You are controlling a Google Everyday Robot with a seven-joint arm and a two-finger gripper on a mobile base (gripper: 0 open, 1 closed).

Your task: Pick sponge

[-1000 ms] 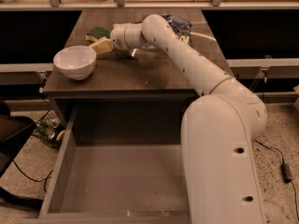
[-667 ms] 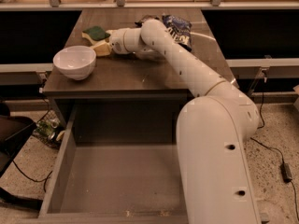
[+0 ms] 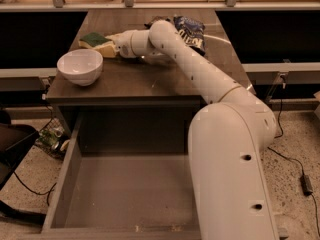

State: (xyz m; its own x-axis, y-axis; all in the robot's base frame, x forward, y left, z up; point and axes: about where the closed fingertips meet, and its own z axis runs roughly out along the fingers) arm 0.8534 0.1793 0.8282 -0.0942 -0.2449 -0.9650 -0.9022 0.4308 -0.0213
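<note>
Yellow foam rectangular sponge with dark green scouring top [image 3: 95, 40] sits upper left of frame, just behind the round white bowl [image 3: 80, 67]. White two-finger gripper [image 3: 109, 44] is against the sponge's right end. Can't tell whether it has hold.

table [image 3: 150, 86]: dark wood, grey drawer [image 3: 125, 194] pulled open under its front edge | white bowl [image 3: 80, 66]: upright, front-left of table, near the gripper [image 3: 111, 45] at back-left | dark blue snack bag [image 3: 191, 31]: lying at back right | floor [image 3: 295, 134]: speckled, black cable [image 3: 286, 160] at right
</note>
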